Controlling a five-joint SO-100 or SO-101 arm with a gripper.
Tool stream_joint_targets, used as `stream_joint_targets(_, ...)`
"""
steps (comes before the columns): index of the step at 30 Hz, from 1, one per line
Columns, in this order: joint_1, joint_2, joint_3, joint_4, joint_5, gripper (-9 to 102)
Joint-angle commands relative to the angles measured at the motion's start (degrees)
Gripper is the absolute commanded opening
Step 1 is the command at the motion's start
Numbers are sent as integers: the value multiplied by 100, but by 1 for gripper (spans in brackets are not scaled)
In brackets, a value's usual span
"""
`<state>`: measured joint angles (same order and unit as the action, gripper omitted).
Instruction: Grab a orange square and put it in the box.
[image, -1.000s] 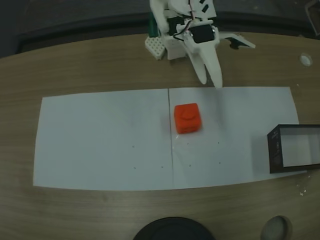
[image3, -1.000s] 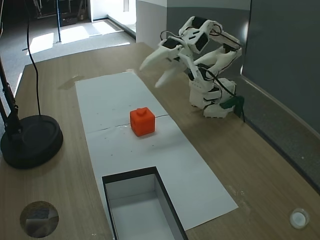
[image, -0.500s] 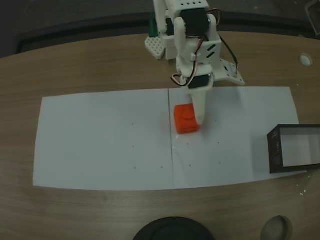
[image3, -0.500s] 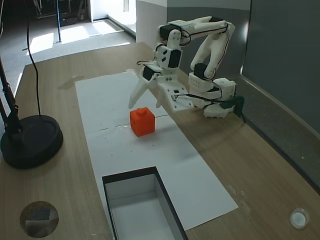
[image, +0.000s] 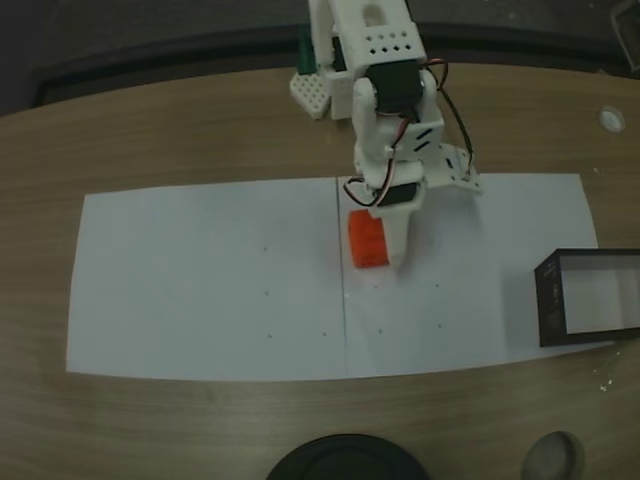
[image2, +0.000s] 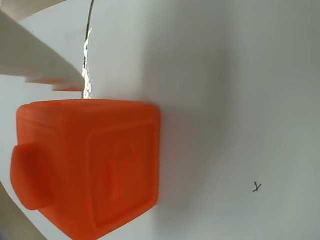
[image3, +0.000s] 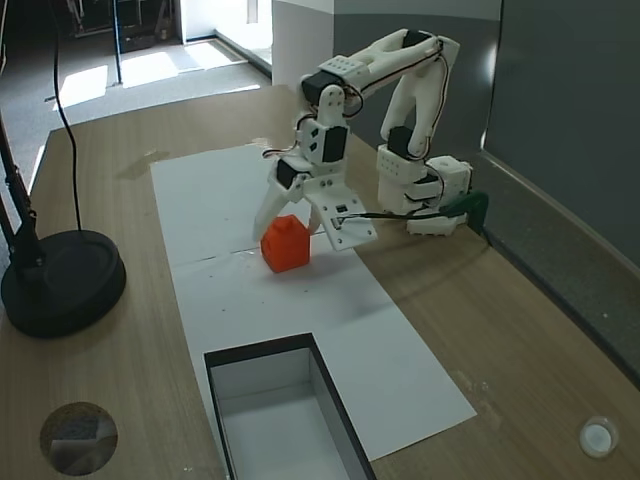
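**Kid:** Where is your claw?

**Robot:** My claw (image3: 287, 222) is down low over the orange square (image3: 285, 244). In a fixed view, one white finger (image3: 268, 203) is on one side of the block and the other finger (image3: 327, 210) is on the other side. My claw is open, with the block in the space between the fingers. It is not squeezing the block.

**Kid:** Where is the orange square?

**Robot:** It sits on the white paper (image: 200, 290) on the brown tabletop (image: 180, 130), near the line down the middle of the paper. In a fixed view from above, my arm hides part of the orange square (image: 368, 241). In the wrist view, the orange square (image2: 90, 165) looks very big and close, and a white finger (image2: 35, 60) is just beside it.

**Kid:** And the box?

**Robot:** The box (image3: 262, 350) has thin black walls and a pale bottom. It stands at the end of the paper, well apart from the block.

**Kid:** What else is there?

**Robot:** A round black base (image3: 60, 285) sits on the tabletop beside the paper.
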<state>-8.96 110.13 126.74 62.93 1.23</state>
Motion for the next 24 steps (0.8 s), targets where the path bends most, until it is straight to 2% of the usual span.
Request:
stream_joint_targets(1,18,-167,-211,-141,18,35)
stream_joint_targets(3,9,-352,-246,-185,-9,30)
stream_joint_targets(6,9,-527,-272,-299,-35,14)
stream_joint_targets(8,-44,-571,-281,-431,-88,8)
stream_joint_targets(11,-114,-545,-677,-422,-343,7)
stream_joint_targets(16,-396,-545,-2285,-369,-475,7)
stream_joint_targets(24,-1767,-650,-5326,-9,-1354,7)
